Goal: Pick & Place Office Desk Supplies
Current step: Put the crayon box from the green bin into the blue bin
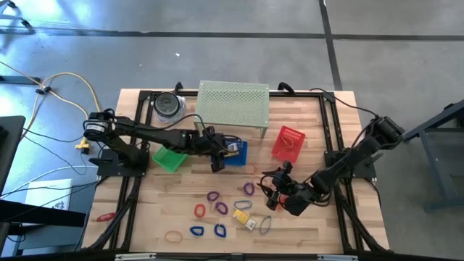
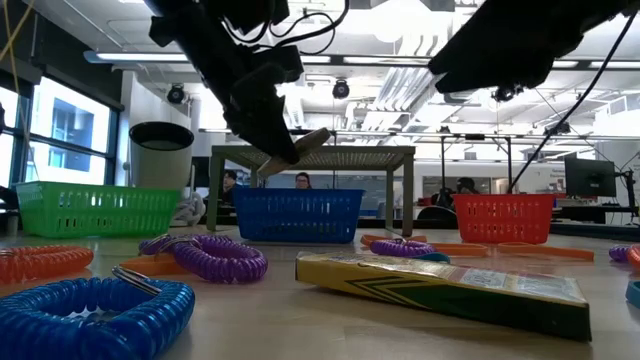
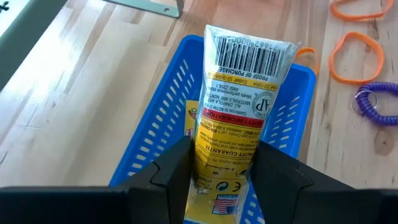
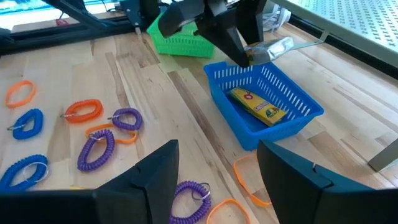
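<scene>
My left gripper [image 3: 221, 171] is shut on a yellow packet [image 3: 239, 99] in clear wrap with a barcode, held over the blue basket [image 1: 239, 155]. A second yellow packet [image 4: 255, 106] lies flat on that basket's floor. My right gripper [image 4: 217, 180] hangs open with nothing between its fingers, above the table's right centre [image 1: 279, 190]. Purple coil loops [image 1: 212, 196], blue ones [image 1: 196, 231], orange and red bands [image 1: 174, 235] and one more yellow packet [image 1: 243, 217] lie loose on the wood near the front edge. My left gripper pinches the packet's near end [image 3: 217, 158] between its two fingers [image 3: 174, 168], on the packet's two narrow sides. The fingers slant down from the table's left and lie along the packet. The barcode end [image 3: 249, 50] sticks out ahead, and the packet is clear of the basket.
A green basket [image 1: 169, 158] stands left of the blue one and a red basket [image 1: 288, 142] to its right. A pale green perforated shelf [image 1: 233, 105] and a round container [image 1: 168, 105] stand at the far edge. A black frame [image 1: 330, 130] borders the tabletop.
</scene>
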Controlling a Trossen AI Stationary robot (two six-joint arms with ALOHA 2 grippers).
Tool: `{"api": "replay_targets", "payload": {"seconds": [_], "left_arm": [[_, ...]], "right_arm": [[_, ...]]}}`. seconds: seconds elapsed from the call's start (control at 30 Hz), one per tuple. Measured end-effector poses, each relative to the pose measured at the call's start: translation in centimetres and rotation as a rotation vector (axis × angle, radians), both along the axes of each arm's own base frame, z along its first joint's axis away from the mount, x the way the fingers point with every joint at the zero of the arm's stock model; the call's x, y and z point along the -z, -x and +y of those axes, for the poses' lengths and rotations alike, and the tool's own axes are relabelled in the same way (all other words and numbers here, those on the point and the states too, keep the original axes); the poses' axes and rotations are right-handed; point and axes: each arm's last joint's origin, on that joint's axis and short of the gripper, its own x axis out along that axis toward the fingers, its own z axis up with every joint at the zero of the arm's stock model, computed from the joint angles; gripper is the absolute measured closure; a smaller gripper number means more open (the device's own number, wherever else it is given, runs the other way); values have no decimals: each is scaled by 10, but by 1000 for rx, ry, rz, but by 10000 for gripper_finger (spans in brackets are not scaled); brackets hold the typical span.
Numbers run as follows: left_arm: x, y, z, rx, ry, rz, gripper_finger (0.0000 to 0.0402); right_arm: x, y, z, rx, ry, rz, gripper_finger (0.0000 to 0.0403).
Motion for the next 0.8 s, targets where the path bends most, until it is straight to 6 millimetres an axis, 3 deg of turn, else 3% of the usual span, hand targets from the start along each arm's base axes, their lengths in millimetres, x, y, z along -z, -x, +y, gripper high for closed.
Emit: {"api": "replay_targets", "payload": {"seconds": [0.53,0.8], "left_arm": [[1,0,5,-7,34,1,257],[10,-3,10,-3,82,26,217]], "right_arm": [[-4,-10,8,-122,149,-21,196],[-4,-11,6,-124,166,-14,196]]}}
